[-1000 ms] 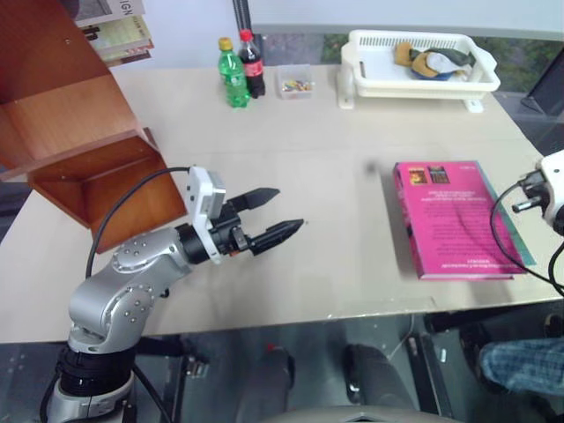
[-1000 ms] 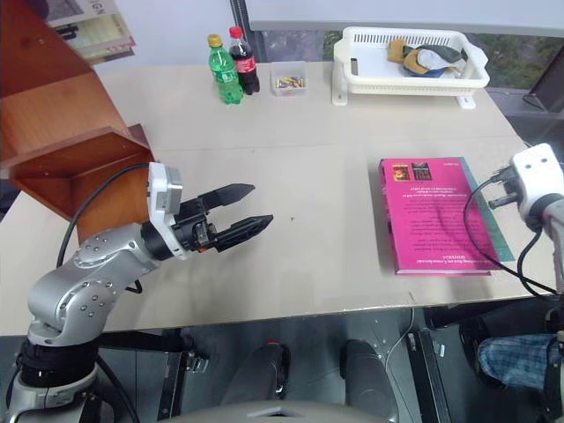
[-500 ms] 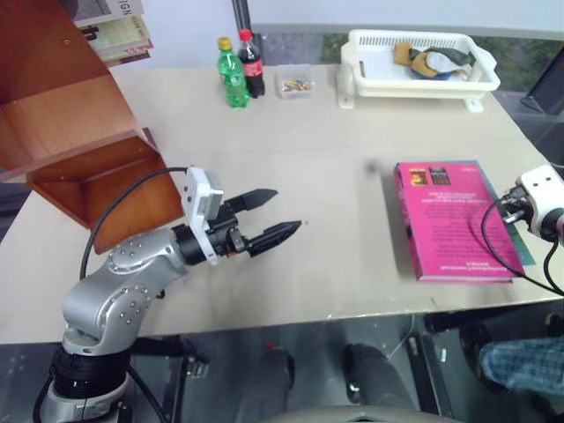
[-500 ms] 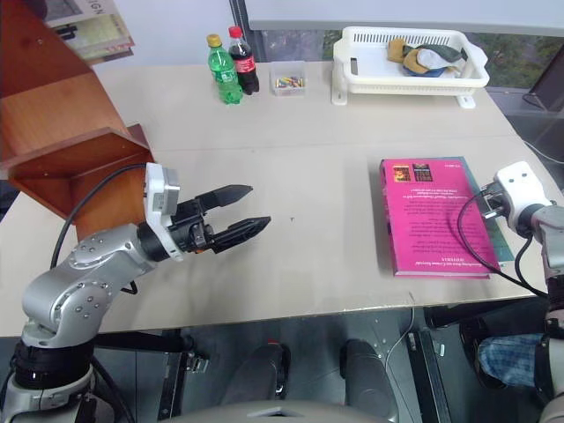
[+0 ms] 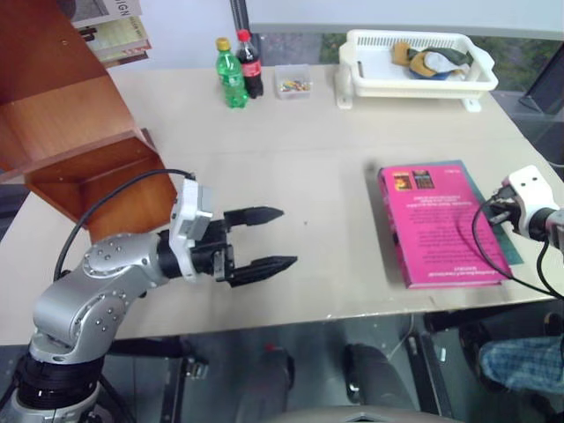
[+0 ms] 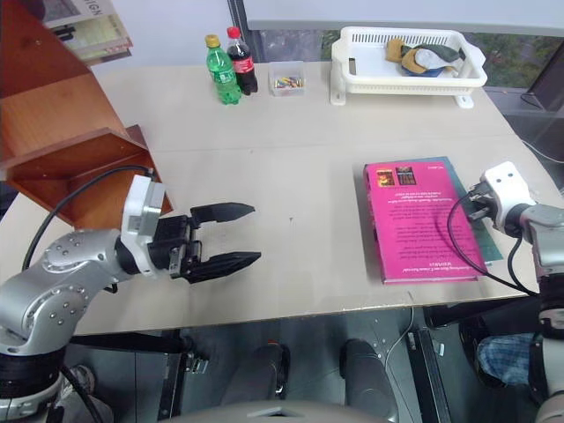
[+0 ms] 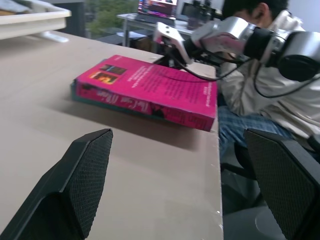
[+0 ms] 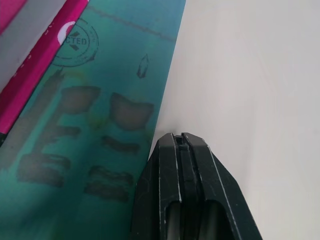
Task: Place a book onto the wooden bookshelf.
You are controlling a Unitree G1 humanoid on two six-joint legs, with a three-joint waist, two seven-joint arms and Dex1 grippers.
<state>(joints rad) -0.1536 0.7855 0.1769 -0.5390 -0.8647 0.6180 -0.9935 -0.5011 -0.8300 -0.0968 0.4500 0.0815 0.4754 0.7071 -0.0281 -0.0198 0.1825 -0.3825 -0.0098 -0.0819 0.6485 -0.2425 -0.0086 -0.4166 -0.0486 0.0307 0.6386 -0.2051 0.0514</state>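
Your left gripper hangs over the bare middle of the table, its arm bent out from the near left corner and the wrist turned so the two black fingers point level toward the right. They are spread wide with nothing between them.

Your right gripper sits at the right edge of the table, its white wrist housing just beside the books and tilted down toward the tabletop. The fingers are pressed together, empty, their tips right at the edge of the teal book (whether they touch it, you cannot tell).

The book you want lies flat on the right side of the table, pink cover up, small dark pictures at its far edge. It rests on top of the teal book, which shows along the right side.

The wooden bookshelf stands at the far left, well apart from the book, with your left arm between them. A person sits beyond the table's right edge.
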